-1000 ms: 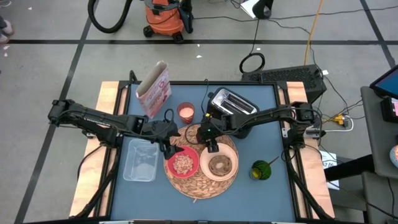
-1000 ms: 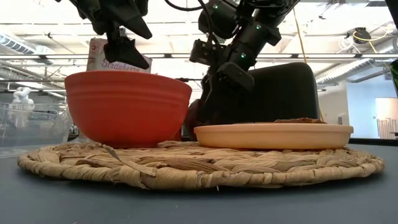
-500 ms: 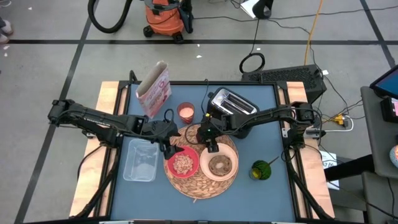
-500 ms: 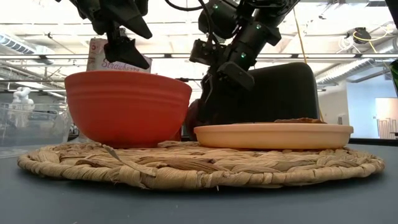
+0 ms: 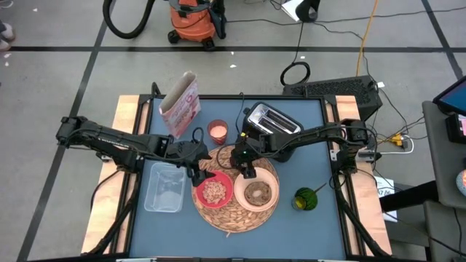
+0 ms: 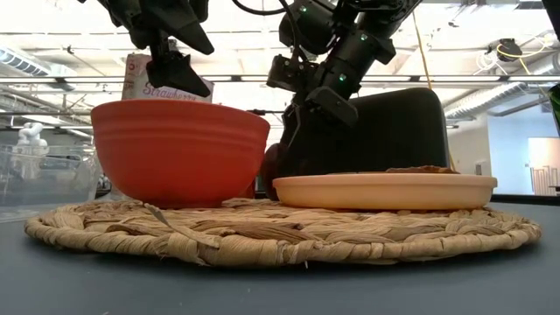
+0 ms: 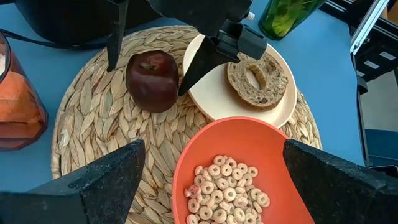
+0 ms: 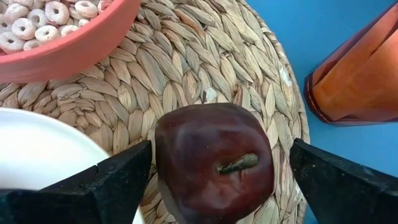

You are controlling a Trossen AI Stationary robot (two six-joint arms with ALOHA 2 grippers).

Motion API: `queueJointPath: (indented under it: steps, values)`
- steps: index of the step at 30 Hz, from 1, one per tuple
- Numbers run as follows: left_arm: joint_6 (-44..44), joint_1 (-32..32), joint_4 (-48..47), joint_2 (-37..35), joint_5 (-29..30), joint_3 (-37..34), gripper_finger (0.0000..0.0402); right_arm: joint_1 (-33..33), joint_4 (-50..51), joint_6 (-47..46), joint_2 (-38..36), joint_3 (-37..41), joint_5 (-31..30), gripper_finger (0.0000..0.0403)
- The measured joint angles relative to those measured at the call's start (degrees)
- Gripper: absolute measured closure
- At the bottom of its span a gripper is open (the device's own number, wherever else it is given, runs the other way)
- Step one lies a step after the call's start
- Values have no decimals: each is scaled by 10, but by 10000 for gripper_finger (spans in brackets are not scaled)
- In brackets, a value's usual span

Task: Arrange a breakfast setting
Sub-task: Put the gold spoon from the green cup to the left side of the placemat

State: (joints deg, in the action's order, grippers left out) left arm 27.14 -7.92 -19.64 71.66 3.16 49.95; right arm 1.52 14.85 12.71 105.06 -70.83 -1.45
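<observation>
Woven straw mat [image 5: 234, 212]: one bowl [image 5: 214, 191], one plate [image 5: 256, 193]

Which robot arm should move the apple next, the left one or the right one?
Probably the right one. The right gripper is open with a finger on each side of the apple on the straw mat. The left gripper hovers open near the red bowl.

One woven mat [image 5: 237, 195], one red bowl [image 5: 214, 191], one cream plate [image 5: 257, 193], one apple [image 7: 152, 79], one bagel [image 7: 255, 81], two claws.
</observation>
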Motion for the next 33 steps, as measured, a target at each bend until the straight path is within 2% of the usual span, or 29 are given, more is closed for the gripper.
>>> queueJointPath:
  steps: [20,28,33]
  values:
    - [1,0,0,0,0,0,16,0,0,-1,0,0,0,33]
    - [2,0,0,0,0,0,16,0,0,-14,0,0,1,7]
    - [4,0,0,0,0,0,16,0,0,-12,0,0,2,5]
